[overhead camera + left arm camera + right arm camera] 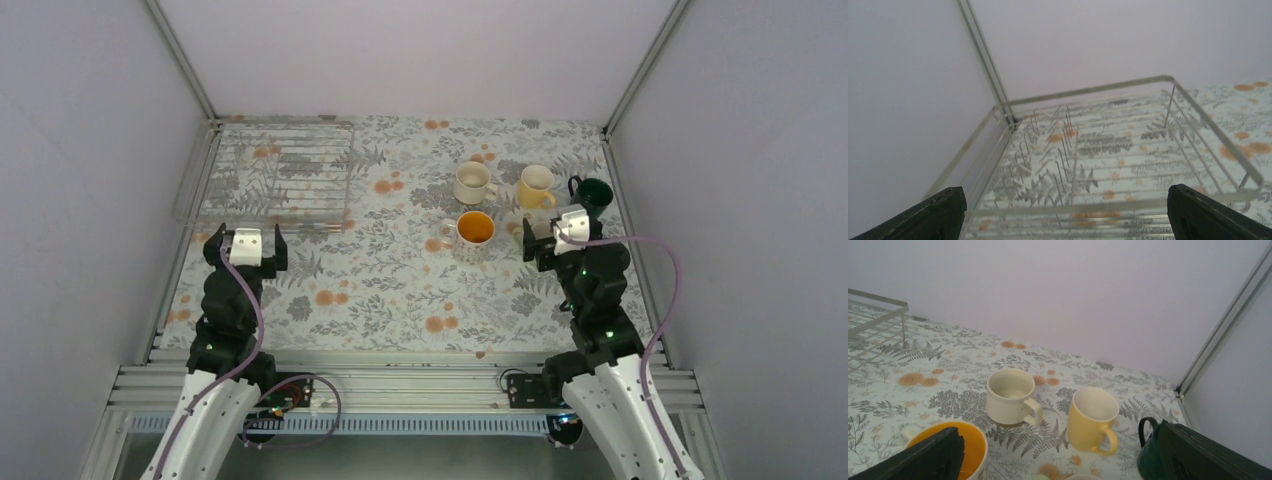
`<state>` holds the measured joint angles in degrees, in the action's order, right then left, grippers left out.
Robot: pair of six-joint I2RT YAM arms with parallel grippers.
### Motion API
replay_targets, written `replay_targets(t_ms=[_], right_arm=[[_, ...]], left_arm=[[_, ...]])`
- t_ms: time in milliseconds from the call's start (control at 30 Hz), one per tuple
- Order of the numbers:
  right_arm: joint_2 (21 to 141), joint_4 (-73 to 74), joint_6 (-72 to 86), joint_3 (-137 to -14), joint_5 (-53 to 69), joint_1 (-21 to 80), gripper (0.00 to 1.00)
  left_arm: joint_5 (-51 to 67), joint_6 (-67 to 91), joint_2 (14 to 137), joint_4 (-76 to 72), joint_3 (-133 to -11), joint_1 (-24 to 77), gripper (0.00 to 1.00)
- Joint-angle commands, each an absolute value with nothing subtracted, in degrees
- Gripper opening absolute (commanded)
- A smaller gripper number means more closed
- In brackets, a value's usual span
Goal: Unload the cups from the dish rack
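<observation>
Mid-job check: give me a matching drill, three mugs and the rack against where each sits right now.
1. cream mug
2. yellow mug
3. dark green mug
4. dish rack

A. far-left corner of the table
B. right end of the mug row
C. middle of the mug row
D. left end of the row, behind the orange-lined mug

Pairs: 1-D, 2-C, 3-B, 4-A

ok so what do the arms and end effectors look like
left arm and right arm: black upper links, white shells at the bases, lilac cable along each. left end effector and right end effector: white block, dark fingers. green lights on right arm
</observation>
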<state>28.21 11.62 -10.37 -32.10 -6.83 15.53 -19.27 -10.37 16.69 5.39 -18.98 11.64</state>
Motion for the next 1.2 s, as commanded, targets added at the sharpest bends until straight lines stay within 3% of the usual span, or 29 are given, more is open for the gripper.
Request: replay_targets(t_ms=[0, 267, 433, 1167], right_arm=[[24.83, 5.3, -8.15, -26.04, -9.22, 15.21, 1.0], [23.77, 4.07, -7.21, -20.05, -9.88, 15.25, 1.0], [26.33, 8.34, -5.06, -20.84, -2.98, 15.23, 1.0], [27.48, 8.66, -6.52, -21.09, -0.82, 15.25, 1.0]], left_arm=[[-21.31, -6.33, 15.59, 3.12, -14.91, 11.29, 1.0], [-18.05, -5.7, 12.91, 3.43, -13.28, 11.27, 1.0], [-20.75, -4.2, 10.93, 3.43, -12.2, 11.32, 1.0], [-20.49, -4.11, 9.56, 3.15, -10.81, 11.26, 1.0]])
